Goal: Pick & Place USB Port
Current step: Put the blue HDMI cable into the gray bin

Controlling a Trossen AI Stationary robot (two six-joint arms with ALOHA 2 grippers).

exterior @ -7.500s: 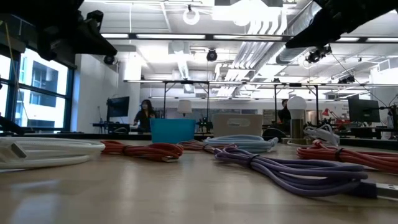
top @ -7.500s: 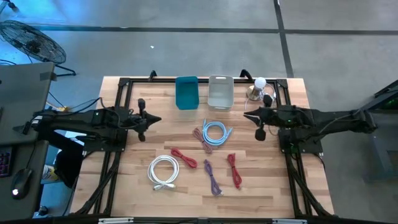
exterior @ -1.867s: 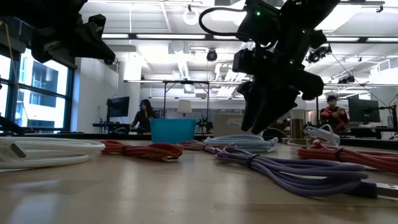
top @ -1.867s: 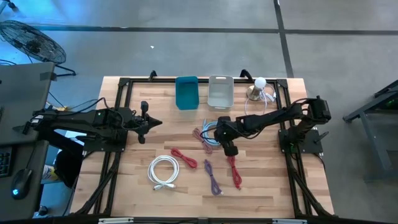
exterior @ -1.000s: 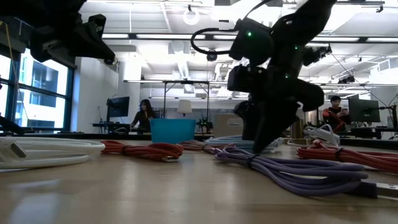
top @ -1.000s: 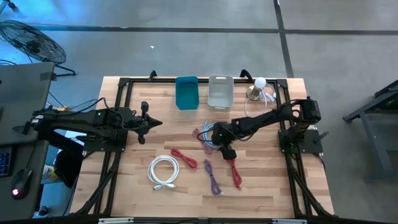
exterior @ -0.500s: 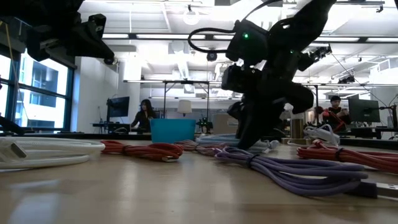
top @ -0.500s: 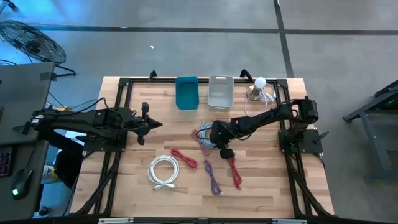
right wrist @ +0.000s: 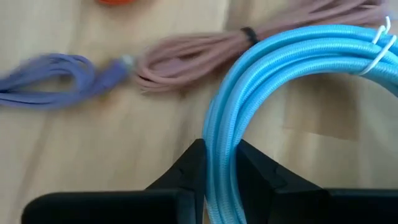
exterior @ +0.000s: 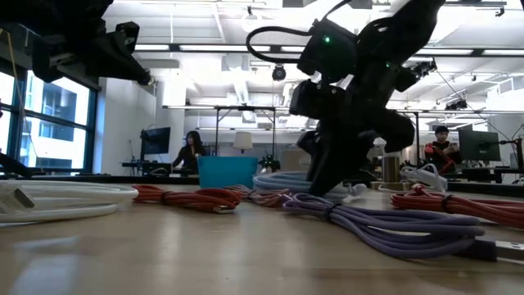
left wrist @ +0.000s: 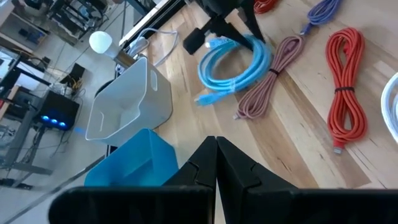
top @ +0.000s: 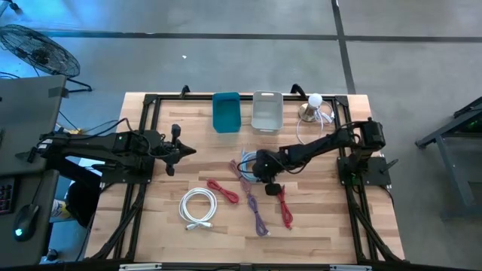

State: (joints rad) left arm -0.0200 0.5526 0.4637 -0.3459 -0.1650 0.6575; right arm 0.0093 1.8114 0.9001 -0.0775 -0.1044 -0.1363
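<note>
Right gripper (right wrist: 217, 163) is part open around the coiled light-blue braided cable (right wrist: 292, 74), fingers (right wrist: 186, 171) either side of the bundle, low over the light wood plank tabletop (top: 316, 218). In the high view the right gripper (top: 258, 167) sits mid-table with the blue coil (top: 248, 161) at its tip. Just beside the gripper: a dusty-pink bundled cable (right wrist: 249, 46); past that, a purple cable (right wrist: 50, 74).

Left gripper (left wrist: 216, 163) is fully closed, nothing in it, hovering off to the left side (top: 181, 149). Ahead of it: a teal plastic bin (left wrist: 127, 163) and a pale grey plastic bin (left wrist: 127, 102) side by side at the table's far edge, a white-globe lamp (left wrist: 101, 42) beyond the grey one.

Nearer the front edge from the right gripper: two red bundled cables (top: 223, 190) (top: 284, 205), and a white coiled cable (top: 198, 205) farther left. Black frame rails run along the table's sides.

Low view: open workshop behind, ceiling light strips, benches, monitors, a person (exterior: 190, 152) at left, another (exterior: 443, 150) at right. Concrete floor around the table, floor fan (top: 38, 49) at upper left.
</note>
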